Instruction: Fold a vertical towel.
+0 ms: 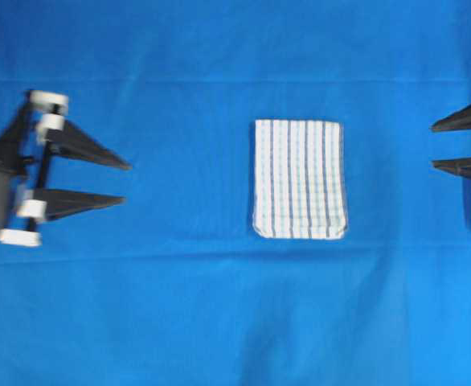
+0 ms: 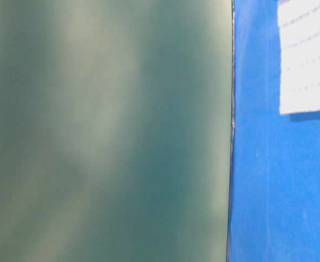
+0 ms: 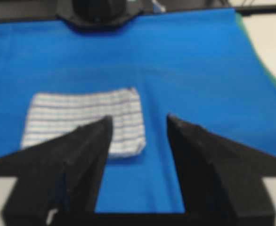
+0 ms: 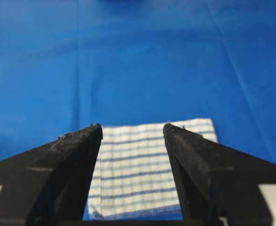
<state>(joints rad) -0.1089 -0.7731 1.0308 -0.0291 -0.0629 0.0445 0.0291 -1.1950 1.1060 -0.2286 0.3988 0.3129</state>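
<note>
Well to either side of the towel [image 1: 300, 179] my two arms hang back, apart from it and touching nothing. My left gripper [image 1: 125, 183] sits far out on one side with its black fingers [image 1: 91, 149] spread wide and aimed at the towel; my right gripper [image 1: 433, 146] shows only its two finger tips on the opposite side, also spread, pointing back toward the towel. From my left wrist the fingers [image 3: 88, 146] frame bare cloth with the towel [image 3: 81, 120] lying ahead and off to one side; from my right wrist the gap between the fingers [image 4: 79, 155] looks straight onto the towel [image 4: 138, 165]. The towel lies flat as a compact rectangle, taller than wide in the overhead view, white with thin blue and grey stripes running lengthwise and faint cross lines; its lower corners look slightly rounded and its edges lie fairly even. All round the towel spreads the plain blue cloth [image 1: 179, 305], with shallow creases crossing above and below the towel, leaving open ground on every side. The table-level view shows only a corner of the towel [image 2: 307, 60] beside a blurred green surface [image 2: 105, 131].
</note>
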